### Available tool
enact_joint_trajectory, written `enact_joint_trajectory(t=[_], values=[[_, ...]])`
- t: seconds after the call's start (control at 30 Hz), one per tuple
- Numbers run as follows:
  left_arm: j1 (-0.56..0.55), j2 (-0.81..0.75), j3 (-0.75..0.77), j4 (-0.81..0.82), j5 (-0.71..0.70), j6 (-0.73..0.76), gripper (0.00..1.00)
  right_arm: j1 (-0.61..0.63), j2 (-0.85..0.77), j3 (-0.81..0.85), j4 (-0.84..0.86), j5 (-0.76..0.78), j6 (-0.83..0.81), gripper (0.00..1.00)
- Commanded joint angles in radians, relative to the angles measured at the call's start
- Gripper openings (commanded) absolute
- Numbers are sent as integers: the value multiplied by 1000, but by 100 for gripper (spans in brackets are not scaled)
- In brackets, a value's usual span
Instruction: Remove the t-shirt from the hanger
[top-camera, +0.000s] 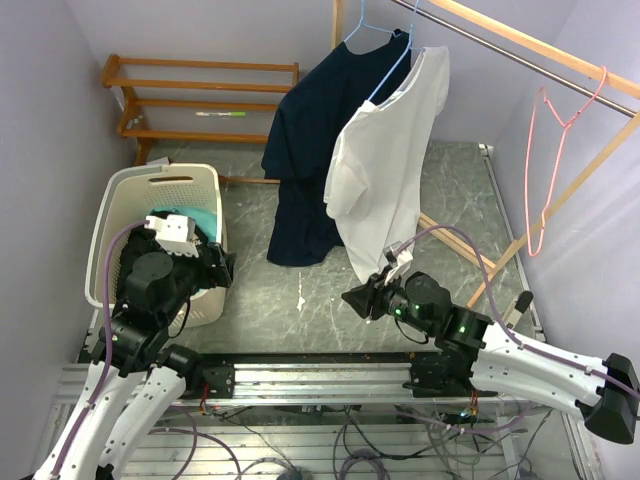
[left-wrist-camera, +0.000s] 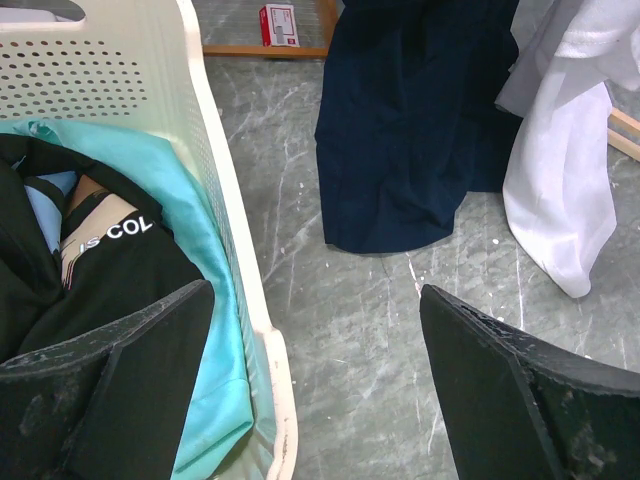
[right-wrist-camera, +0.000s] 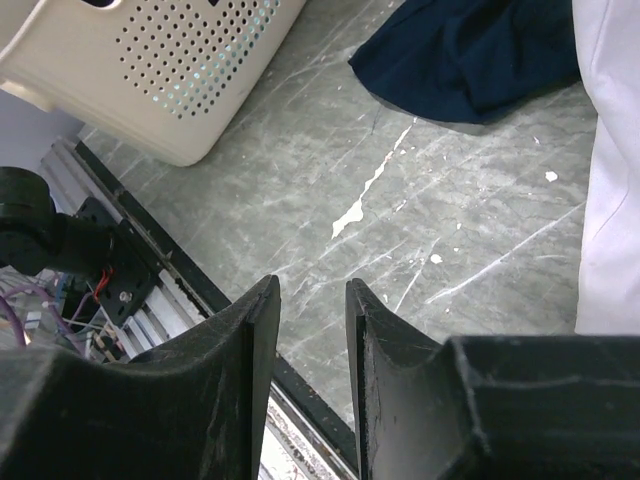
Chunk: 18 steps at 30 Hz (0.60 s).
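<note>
t-shirts on rail: 2, one navy t-shirt (top-camera: 308, 150), one white t-shirt (top-camera: 380, 175)
hangers: 3, two light blue hangers (top-camera: 375, 30) carrying the shirts, one bare pink hanger (top-camera: 555, 160)
laundry baskets: 1, cream basket (top-camera: 130, 215) at left edge of table
wooden racks: 1, rack (top-camera: 200, 100) at far left corner
small red-and-white boxes: 1, box (left-wrist-camera: 279, 25)
pincers: 2, left pincer (top-camera: 222, 268), right pincer (top-camera: 352, 297)

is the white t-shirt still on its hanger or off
On: the white t-shirt hangs from the blue hanger on the rail.
</note>
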Motion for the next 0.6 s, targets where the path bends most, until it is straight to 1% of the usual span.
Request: enact_joint_trajectory(t=[0.0,0.17,0.43,0.5,0.57], values=[[-13,-3,1,17,5,-5,95,-2,13,35,-14,10,-12,33],[-13,-4,1,16,-1,-7,95,-2,22,42,-8,8,-17,34],[-13,-7,1,16,-2,-7,95,-2,25,100,-52,30,-37,34],[-12,-5,1,16,-1,-8,95,-2,32,153,-70,52,-56,35],[-13,-4,1,16,0,-8,95,-2,55,261,-115,94,-89,35]])
